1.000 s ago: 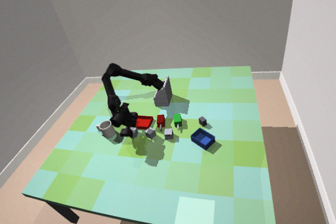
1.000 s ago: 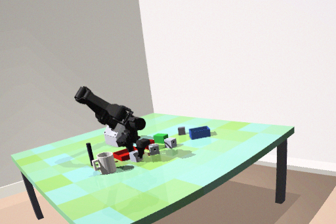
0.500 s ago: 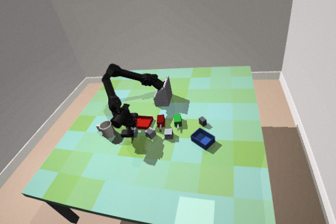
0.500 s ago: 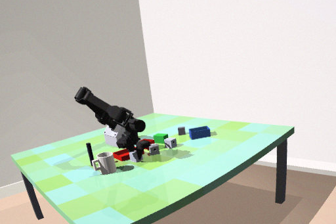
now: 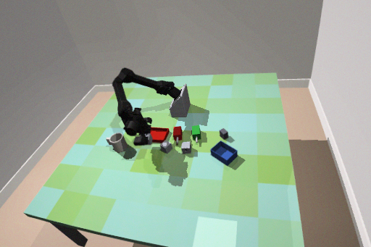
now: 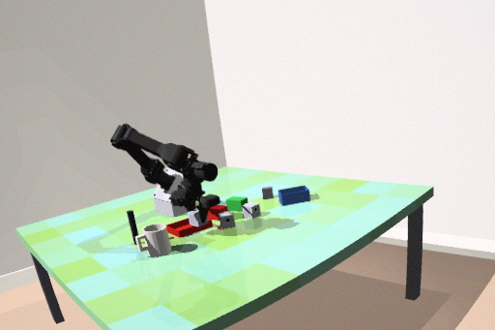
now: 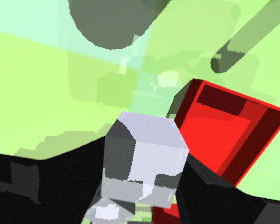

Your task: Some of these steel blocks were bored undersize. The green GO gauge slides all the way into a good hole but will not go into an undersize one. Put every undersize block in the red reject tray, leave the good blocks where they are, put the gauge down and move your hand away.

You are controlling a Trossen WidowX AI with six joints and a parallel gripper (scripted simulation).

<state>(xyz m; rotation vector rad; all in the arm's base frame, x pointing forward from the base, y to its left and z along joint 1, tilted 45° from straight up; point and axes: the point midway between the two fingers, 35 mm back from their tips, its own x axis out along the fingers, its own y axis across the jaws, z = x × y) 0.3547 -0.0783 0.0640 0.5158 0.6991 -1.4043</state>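
So the pincer (image 5: 143, 136) (image 6: 202, 215) (image 7: 143, 141) has a steel block (image 6: 195, 218) (image 7: 158, 150) gripped, right by the red tray (image 5: 159, 135) (image 6: 180, 227) (image 7: 211, 140), toward the counter's (image 5: 152, 201) (image 6: 271, 278) mug-side edge. Tray looks bare inside, so I'd guess no reject's binned yet and this one's headed there. Green gauge (image 5: 196, 131) (image 6: 237, 203) is down, well in from the corners. Can't tell which blocks got checked. The held one's pale grey, boxy, partly shadowed.

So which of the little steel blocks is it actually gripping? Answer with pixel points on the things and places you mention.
The block (image 6: 194, 218) (image 7: 156, 155) beside the red tray (image 5: 167, 134) (image 6: 180, 233) (image 7: 206, 145); the others stand outside the end effector (image 5: 148, 136) (image 6: 199, 219) (image 7: 143, 141).
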